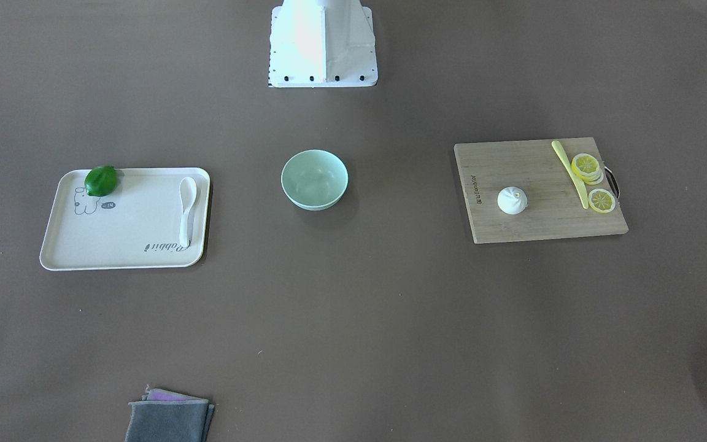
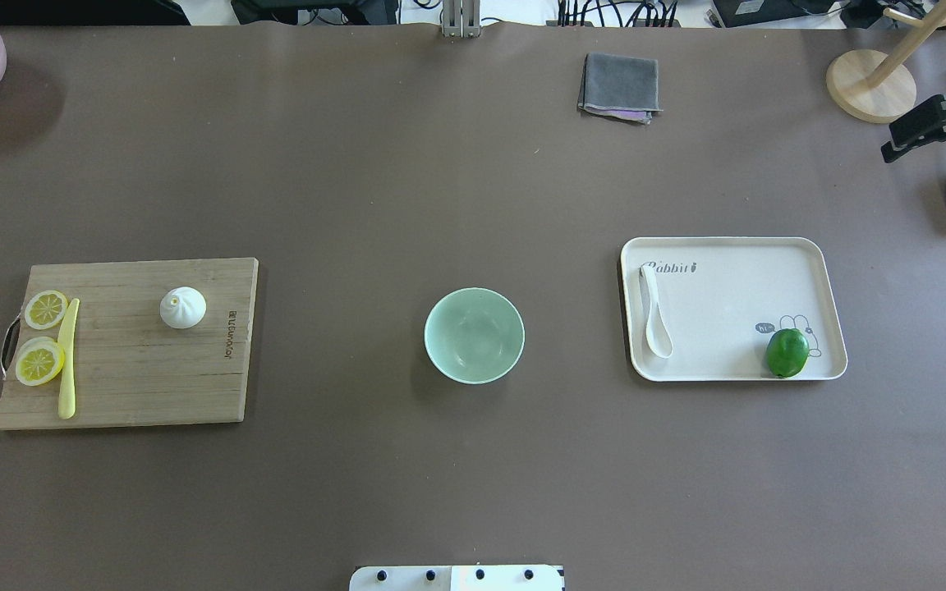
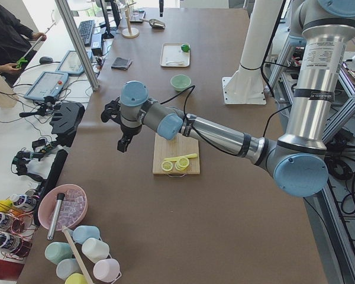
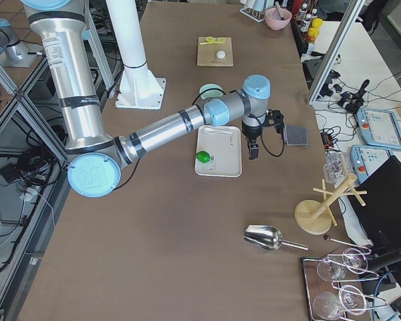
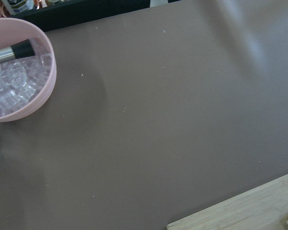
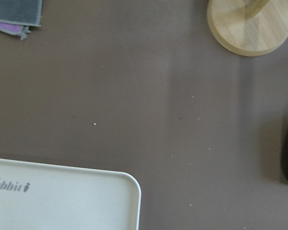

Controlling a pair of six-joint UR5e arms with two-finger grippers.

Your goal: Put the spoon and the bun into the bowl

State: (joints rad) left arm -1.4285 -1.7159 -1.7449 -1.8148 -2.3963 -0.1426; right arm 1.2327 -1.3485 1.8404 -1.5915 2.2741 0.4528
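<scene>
Tray (image 2: 727, 308) holds spoon (image 2: 655, 316) and lime (image 2: 787, 353); left hand (image 3: 123, 144), right hand (image 4: 252, 150) open and empty.

Table (image 2: 473, 164): brown, matte | side bench (image 3: 59, 47): white, cluttered with devices | floor (image 3: 349, 260): grey

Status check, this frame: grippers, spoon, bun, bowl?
Left gripper, right gripper out wide, both open. Spoon on tray, bun on board, bowl empty. Nothing blocking.

Arms stretched outward; left gripper (image 3: 123, 147), right gripper (image 4: 252, 154) point down; jaws open.
</scene>
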